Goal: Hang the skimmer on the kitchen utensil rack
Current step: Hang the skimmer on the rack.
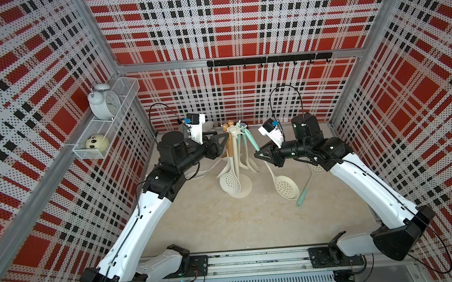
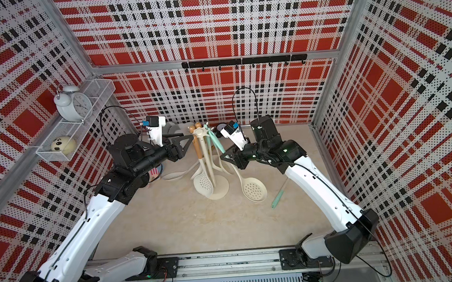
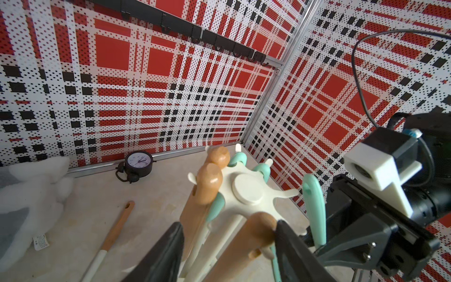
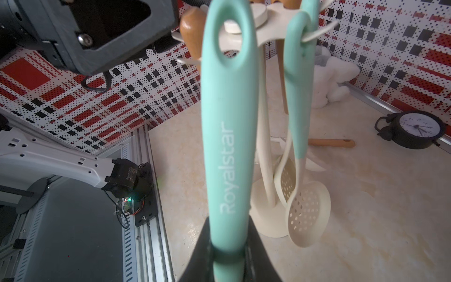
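My right gripper is shut on the mint-green handle of the skimmer. Its cream perforated head hangs low over the table. The handle's holed end stands right beside a prong of the kitchen utensil rack; I cannot tell whether they touch. Several utensils hang from the cream rack, among them another perforated one. My left gripper is part open just under the crown, its fingers against the brown hanging handles on either side of the pole.
A mint-handled utensil lies on the table to the right. A cream utensil and a wooden-handled one lie to the left. At the back are a plush toy, a black clock and a black hook rail.
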You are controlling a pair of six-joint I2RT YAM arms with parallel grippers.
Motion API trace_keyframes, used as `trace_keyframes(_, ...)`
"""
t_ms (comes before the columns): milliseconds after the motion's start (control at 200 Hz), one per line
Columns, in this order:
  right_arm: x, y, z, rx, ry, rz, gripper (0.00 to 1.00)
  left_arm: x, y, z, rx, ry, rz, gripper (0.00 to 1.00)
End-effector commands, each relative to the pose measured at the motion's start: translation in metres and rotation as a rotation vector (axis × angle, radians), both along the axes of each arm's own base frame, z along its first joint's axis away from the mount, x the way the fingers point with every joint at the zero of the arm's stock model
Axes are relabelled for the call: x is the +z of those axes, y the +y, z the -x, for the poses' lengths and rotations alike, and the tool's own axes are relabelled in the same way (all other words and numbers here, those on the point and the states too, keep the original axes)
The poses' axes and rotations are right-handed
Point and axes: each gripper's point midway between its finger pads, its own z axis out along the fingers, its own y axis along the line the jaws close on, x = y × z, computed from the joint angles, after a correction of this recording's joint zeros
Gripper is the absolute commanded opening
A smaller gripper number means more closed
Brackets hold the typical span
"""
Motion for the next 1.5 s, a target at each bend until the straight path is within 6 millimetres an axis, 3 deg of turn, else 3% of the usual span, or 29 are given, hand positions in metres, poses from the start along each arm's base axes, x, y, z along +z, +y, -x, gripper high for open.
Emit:
trace_keyframes(0, 0.005, 0.002, 0.0, 0.005, -0.023, 0.014, 0.0, 0.011, 0.003, 0.001, 0.016, -0.032, -0.007, 0.62)
trace_keyframes(336, -0.013, 0.003, -0.003, -0.011, -0.019, 0.09, 0.0, 0.011, 0.001, 0.002, 0.008, -0.034, -0.008, 0.62)
trace_keyframes(546, -0.011, 0.002, -0.009, -0.047, -0.083, 0.129, 0.0, 0.012, 0.001, 0.004, 0.001, -0.036, -0.006, 0.62)
trace_keyframes(1057, -0.032, 0.025, -0.02, -0.072, -0.15, 0.236, 0.0, 0.011, -0.001, 0.007, -0.001, -0.036, -0.011, 0.61)
trace_keyframes(1162, -0.025, 0.025, -0.017, -0.081, -0.171, 0.191, 0.0, 0.014, 0.003, 0.009, 0.018, -0.047, -0.011, 0.67)
trace_keyframes(1182, -0.023, 0.025, -0.017, -0.087, -0.18, 0.177, 0.09, 0.014, 0.005, 0.01, 0.025, -0.049, -0.011, 0.69)
trace_keyframes(1233, -0.014, 0.022, -0.015, -0.107, -0.204, 0.128, 0.44, 0.017, 0.009, 0.013, 0.042, -0.063, -0.008, 0.73)
trace_keyframes(1298, -0.001, 0.018, -0.01, -0.129, -0.229, 0.056, 0.71, 0.024, 0.017, 0.02, 0.069, -0.097, 0.008, 0.76)
trace_keyframes(1358, 0.012, 0.009, -0.007, -0.173, -0.252, -0.025, 0.85, 0.032, 0.027, 0.029, 0.094, -0.136, 0.036, 0.78)
trace_keyframes(1398, 0.018, 0.002, -0.005, -0.199, -0.259, -0.074, 0.99, 0.037, 0.032, 0.035, 0.108, -0.164, 0.057, 0.78)
trace_keyframes(1493, 0.018, -0.019, -0.008, -0.335, -0.227, -0.149, 1.0, 0.042, 0.046, 0.047, 0.158, -0.199, 0.072, 0.78)
